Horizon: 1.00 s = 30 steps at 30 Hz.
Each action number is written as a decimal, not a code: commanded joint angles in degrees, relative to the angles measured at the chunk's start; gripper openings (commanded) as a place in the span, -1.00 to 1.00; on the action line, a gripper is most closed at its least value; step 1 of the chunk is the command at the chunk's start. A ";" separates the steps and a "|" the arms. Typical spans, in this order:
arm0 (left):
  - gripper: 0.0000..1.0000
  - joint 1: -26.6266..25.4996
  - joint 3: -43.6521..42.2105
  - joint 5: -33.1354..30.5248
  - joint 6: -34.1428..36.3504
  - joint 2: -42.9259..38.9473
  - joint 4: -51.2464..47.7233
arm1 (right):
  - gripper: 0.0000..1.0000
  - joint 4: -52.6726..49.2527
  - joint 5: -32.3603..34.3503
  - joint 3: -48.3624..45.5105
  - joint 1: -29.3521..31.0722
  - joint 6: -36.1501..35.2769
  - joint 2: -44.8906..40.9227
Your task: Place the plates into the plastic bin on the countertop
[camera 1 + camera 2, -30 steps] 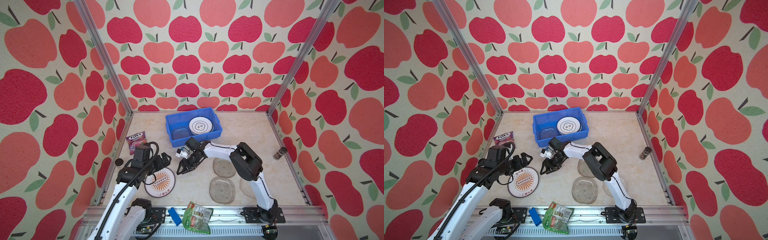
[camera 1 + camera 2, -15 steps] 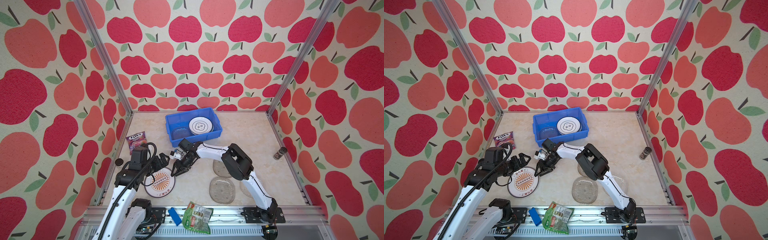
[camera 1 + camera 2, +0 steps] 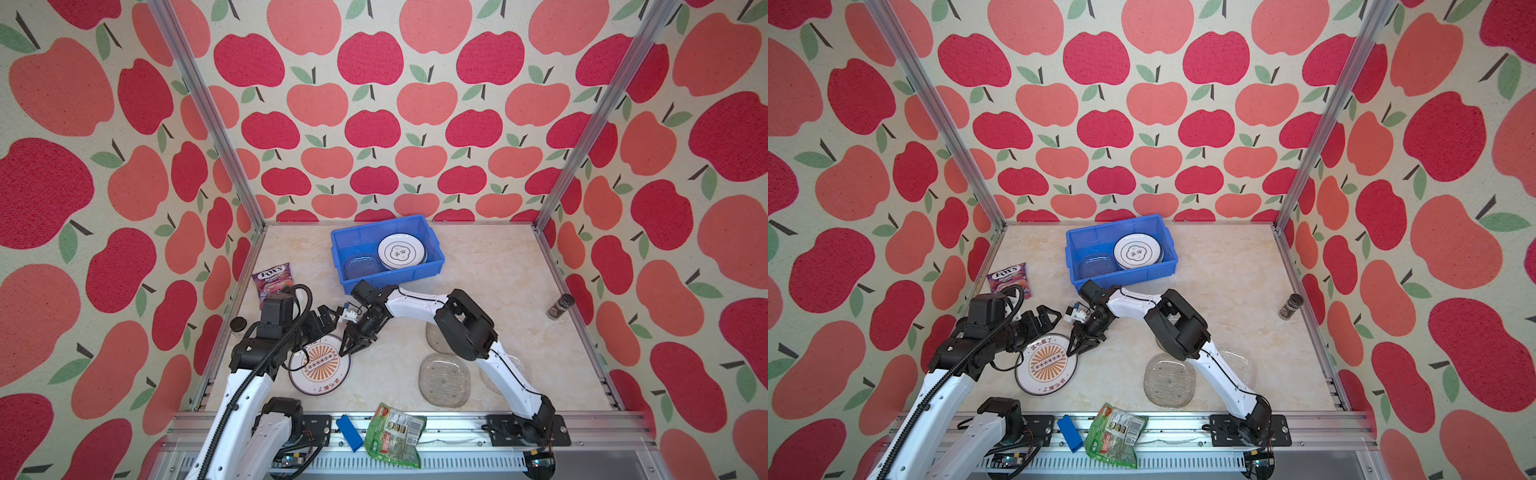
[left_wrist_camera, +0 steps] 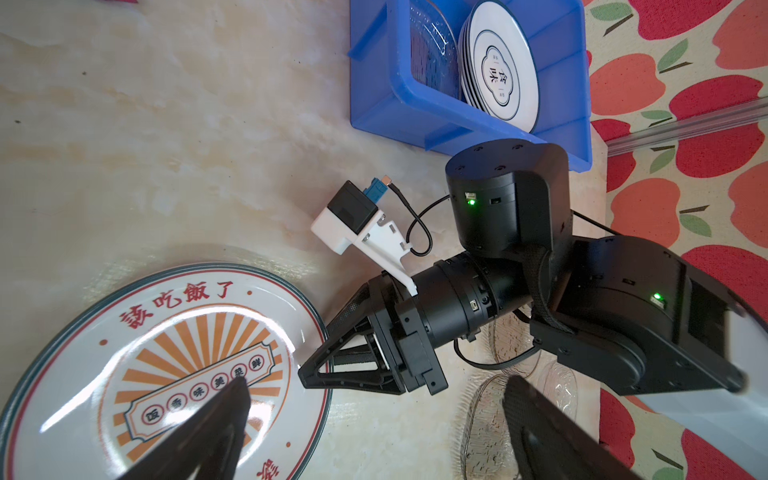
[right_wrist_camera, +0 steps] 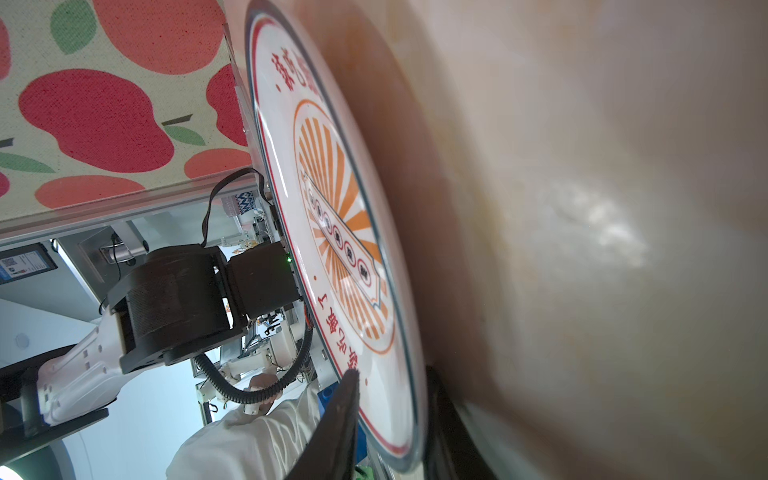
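Note:
The round white plate with the orange sunburst [image 3: 320,368] [image 3: 1045,365] lies at the front left of the countertop [image 3: 478,266]. My right gripper [image 3: 347,349] [image 5: 390,374] reaches across and is shut on that plate's right rim, one finger on its face and one beneath. My left gripper [image 3: 328,322] [image 4: 376,381] hovers open over the plate's back edge, holding nothing. The blue plastic bin [image 3: 390,276] [image 4: 374,83] at the back holds stacked white plates [image 3: 401,251] and a glass plate [image 3: 360,266]. More glass plates [image 3: 444,380] [image 3: 1237,361] lie at the front right, partly under the right arm.
A purple candy bag [image 3: 272,282] lies by the left rail and a small black disc [image 3: 238,324] sits near it. A dark shaker [image 3: 560,306] stands by the right rail. A green snack bag [image 3: 392,434] and a small blue block [image 3: 348,432] rest on the front rail.
My right gripper has slid left to the sunburst plate and narrowed its jaws around the rim. The left arm has shifted only slightly and stays open.

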 commanded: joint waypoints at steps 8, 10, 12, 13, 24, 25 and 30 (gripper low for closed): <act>0.95 1.10 1.52 1.53 2.95 3.24 4.03 | -1.00 -3.30 2.73 -0.17 -1.05 -2.06 -2.15; 0.95 1.14 3.16 0.76 3.95 4.93 4.78 | -1.00 -4.41 4.94 -2.24 -2.02 -3.42 -4.98; 0.96 1.36 4.42 0.34 4.71 6.40 6.30 | -1.00 -4.93 7.05 -5.02 -3.46 -4.40 -8.85; 0.96 1.66 4.95 0.25 4.94 7.23 7.41 | -1.00 -4.17 7.63 -7.47 -4.56 -4.18 -11.43; 0.92 4.46 11.76 3.90 6.00 17.14 17.07 | -1.00 -1.51 9.89 -24.63 -14.80 1.93 -37.25; 0.91 4.56 12.10 4.82 6.02 18.03 17.86 | -1.00 -0.81 9.20 -25.35 -16.56 2.72 -38.95; 0.78 4.57 11.62 9.98 4.45 20.82 23.50 | -1.00 3.25 4.43 -25.56 -23.15 6.14 -41.74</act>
